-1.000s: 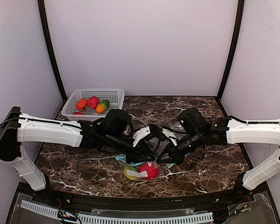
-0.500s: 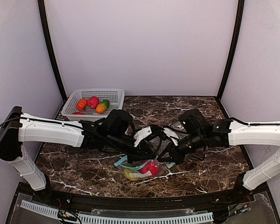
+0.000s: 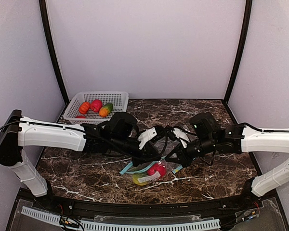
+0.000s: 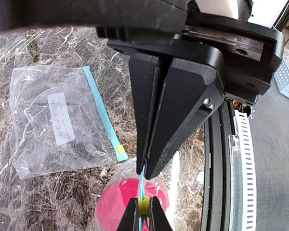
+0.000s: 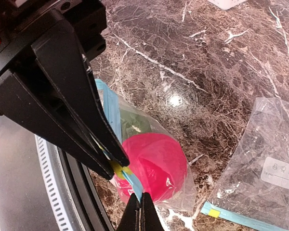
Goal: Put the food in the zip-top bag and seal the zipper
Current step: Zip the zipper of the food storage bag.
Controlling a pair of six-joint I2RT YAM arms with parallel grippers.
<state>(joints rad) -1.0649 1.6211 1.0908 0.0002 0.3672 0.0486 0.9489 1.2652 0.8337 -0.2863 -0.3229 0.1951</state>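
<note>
Two grippers, left gripper (image 4: 147,169) and right gripper (image 5: 114,168), both clamped shut on the blue zipper (image 3: 139,168) of the bag (image 3: 148,177), bag with red fruit (image 3: 157,170) on worktop (image 3: 207,115) nearer than the basket (image 3: 118,96), right gripper now farther from basket.

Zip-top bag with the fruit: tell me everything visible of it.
The zip-top bag is clear, thin plastic with a light-blue zipper strip and a yellow tab. Inside sit a red fruit and a green-yellow fruit. The left gripper and right gripper are both shut on the strip, close together; its bottom seems to rest on the marble table.
</note>
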